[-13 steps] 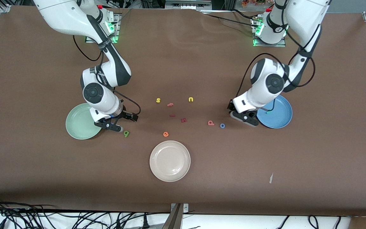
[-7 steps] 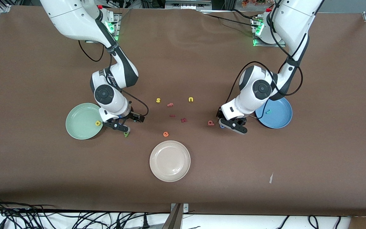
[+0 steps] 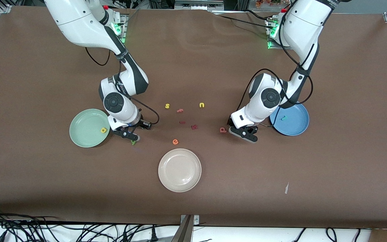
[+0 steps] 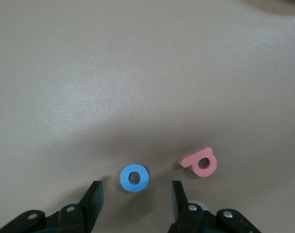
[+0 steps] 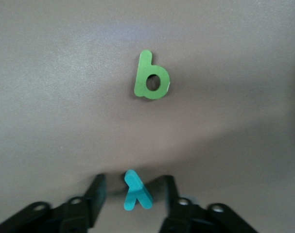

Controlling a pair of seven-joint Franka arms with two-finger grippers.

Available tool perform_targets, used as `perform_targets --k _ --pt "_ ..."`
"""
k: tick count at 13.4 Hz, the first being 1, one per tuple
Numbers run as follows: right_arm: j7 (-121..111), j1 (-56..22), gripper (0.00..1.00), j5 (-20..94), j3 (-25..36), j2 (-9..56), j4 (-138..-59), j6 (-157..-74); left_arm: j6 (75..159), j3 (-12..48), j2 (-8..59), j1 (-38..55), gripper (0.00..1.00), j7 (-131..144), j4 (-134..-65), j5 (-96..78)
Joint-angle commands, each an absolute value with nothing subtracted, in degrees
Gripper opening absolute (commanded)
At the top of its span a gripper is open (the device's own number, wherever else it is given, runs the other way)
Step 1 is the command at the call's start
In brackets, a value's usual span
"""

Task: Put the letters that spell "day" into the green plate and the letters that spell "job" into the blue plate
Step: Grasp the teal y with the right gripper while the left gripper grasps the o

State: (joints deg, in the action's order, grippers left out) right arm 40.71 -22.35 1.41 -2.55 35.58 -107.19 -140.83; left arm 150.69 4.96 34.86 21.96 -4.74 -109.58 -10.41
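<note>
The bench has a matt brown cover. The green plate, blue plate and cream plate look smooth, faintly glossy. The blue "o" looks matt, foam-like.

Mint-green plate; blue plate; yellow "d"; teal "y".

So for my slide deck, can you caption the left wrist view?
Left gripper open low over the table, bracketing the blue "o", with the salmon "p" lying just beside it.

High front camera faces both robots across the table; each wrist camera looks closely down at tabletop letters.
</note>
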Motion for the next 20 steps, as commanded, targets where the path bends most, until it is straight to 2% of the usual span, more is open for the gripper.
perform_targets --k 1,4,6,10,13,20 --pt "41.66 -22.59 0.38 1.49 -2.72 36.47 -105.91 -140.98 150.82 2.73 36.12 24.34 0.65 -4.83 -108.28 -11.95" --pt "43.51 -22.59 0.25 1.49 -3.34 36.47 -105.91 -141.06 152.05 2.64 37.27 24.96 0.65 -4.83 -108.28 -11.87" --pt "43.51 -22.59 0.20 1.49 -3.34 36.47 -105.91 -140.98 152.05 2.37 37.18 24.96 0.63 -4.83 -108.28 -11.87" --pt "42.63 -22.41 0.15 1.49 -3.34 36.30 -105.47 -140.71 152.05 2.29 37.26 24.96 0.51 -4.83 -108.19 -11.87" --pt "42.36 -21.88 0.09 1.49 -3.34 36.04 -101.88 -135.37 152.05 2.20 37.44 25.14 0.46 -4.83 -108.19 -11.78" --pt "38.25 -18.91 0.06 1.49 -3.08 35.86 -95.99 -125.79 152.05 1.32 37.62 25.75 0.42 -4.83 -107.50 -11.86"
